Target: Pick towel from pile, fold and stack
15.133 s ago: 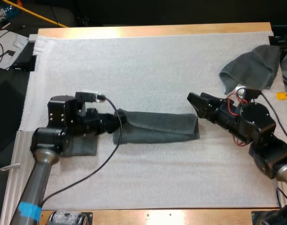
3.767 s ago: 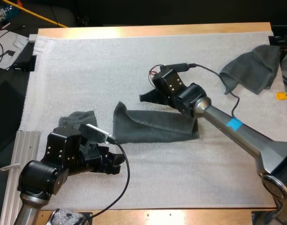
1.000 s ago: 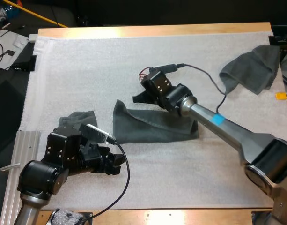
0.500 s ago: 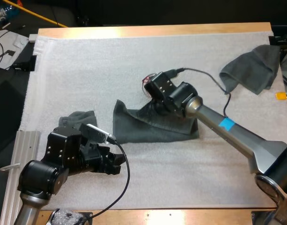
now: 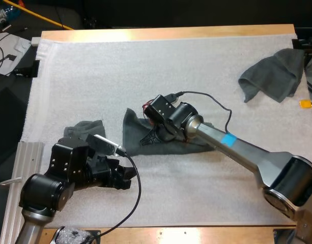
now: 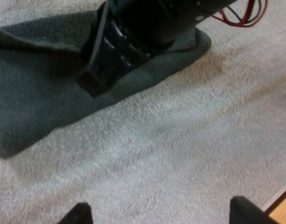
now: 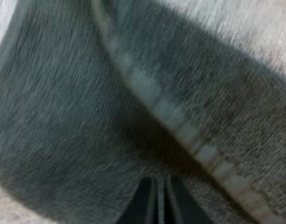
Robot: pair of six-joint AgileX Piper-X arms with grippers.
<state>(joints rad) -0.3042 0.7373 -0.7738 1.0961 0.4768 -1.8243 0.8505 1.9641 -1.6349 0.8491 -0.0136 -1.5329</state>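
Grey-green cloth, limp and light: folded towel at the middle of the white mat
Soft, so it sags and unfolds unless taken by a hem or corner. The right claw, closed to a sliver, rests on its top layer, gripping no cloth; the left claw rests spread nearby. The right arm hides the towel's middle, and another towel is half covered by the left arm; the crumpled towel lies well apart

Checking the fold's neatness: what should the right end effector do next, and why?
The right end effector, fingers together, presses on the folded towel, whose end nearer the left end effector stands up; probably sweep toward that end to flatten it.
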